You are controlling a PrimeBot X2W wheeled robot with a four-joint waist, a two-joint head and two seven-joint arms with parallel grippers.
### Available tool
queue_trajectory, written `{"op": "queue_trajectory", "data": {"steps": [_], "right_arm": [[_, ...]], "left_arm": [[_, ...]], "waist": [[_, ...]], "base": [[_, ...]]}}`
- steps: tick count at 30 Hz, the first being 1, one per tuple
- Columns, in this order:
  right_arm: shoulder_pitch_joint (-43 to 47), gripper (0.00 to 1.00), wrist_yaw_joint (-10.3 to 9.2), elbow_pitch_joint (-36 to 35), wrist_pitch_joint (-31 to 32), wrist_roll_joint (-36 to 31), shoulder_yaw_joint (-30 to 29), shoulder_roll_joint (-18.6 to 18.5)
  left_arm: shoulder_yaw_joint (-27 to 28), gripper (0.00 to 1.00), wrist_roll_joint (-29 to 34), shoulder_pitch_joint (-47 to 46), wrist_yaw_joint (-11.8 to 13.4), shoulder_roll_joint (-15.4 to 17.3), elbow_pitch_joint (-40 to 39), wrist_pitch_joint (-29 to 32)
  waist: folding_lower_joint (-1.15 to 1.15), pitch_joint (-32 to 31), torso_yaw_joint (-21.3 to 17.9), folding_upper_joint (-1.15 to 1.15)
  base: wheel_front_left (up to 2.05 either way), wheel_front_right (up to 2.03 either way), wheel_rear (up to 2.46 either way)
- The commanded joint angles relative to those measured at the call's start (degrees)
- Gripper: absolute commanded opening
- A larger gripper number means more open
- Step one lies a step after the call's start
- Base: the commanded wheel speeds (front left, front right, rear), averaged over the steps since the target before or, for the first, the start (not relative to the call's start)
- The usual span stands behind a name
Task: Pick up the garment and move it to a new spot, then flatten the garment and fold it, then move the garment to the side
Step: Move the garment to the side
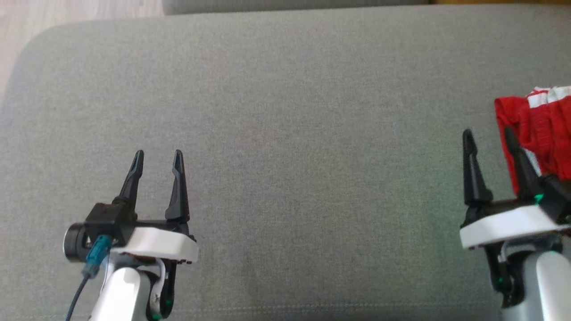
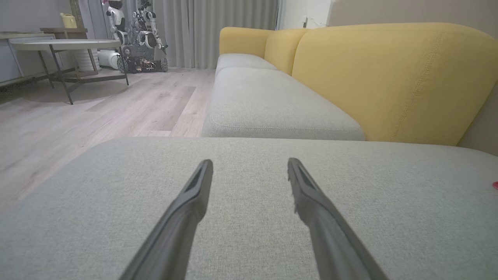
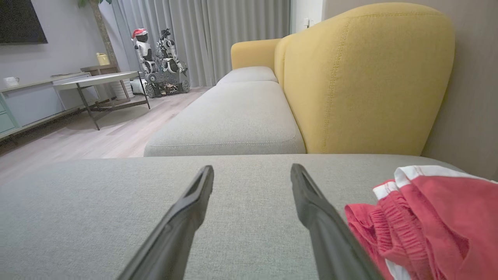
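– So what takes up most of the scene?
– A wide grey cushion [image 1: 285, 111], with a yellow sofa back [image 2: 389, 77] rising over the long seat beyond it.
– And the garment [image 1: 542, 129]?
– Red with white trim, it lies bunched on the cushion at the right edge of the head view.
– And smaller still?
– The left gripper [image 1: 158, 156] hovers at the lower left, well apart from the garment, its fingers spread wide and holding nothing. The right gripper [image 1: 487, 132] is just as wide and empty. Its outer finger sits just beside the garment, but whether they touch cannot be told.
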Motion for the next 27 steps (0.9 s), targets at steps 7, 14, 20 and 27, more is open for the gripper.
{"op": "queue_trajectory", "data": {"steps": [7,14,20,27], "right_arm": [[4.3,1.0,-0.05,-3.0,1.2,-1.4,2.1,1.1],[8.5,1.0,-0.05,-4.1,1.4,-1.2,2.0,1.7],[10.1,1.0,-0.05,-5.4,2.0,-1.3,2.4,1.9],[10.6,1.0,-0.05,-6.3,2.2,-1.1,2.8,1.9]], "left_arm": [[1.5,1.0,-0.4,1.4,-0.1,2.3,-1.1,0.3],[1.2,1.0,-0.8,4.9,0.1,3.3,-1.2,1.4],[1.0,1.0,-1.0,7.0,0.5,3.8,-1.9,2.3],[0.8,1.0,-0.9,7.9,1.1,4.3,-2.4,3.2]], "waist": [[0.0,-4.7,-0.6,0.0],[0.0,-8.7,-0.6,0.0],[0.0,-10.5,-0.6,0.0],[0.0,-11.3,-0.9,0.0]], "base": [[0.0,0.0,0.0],[0.0,0.0,0.0],[0.0,0.0,0.0],[0.0,0.0,0.0]]}}
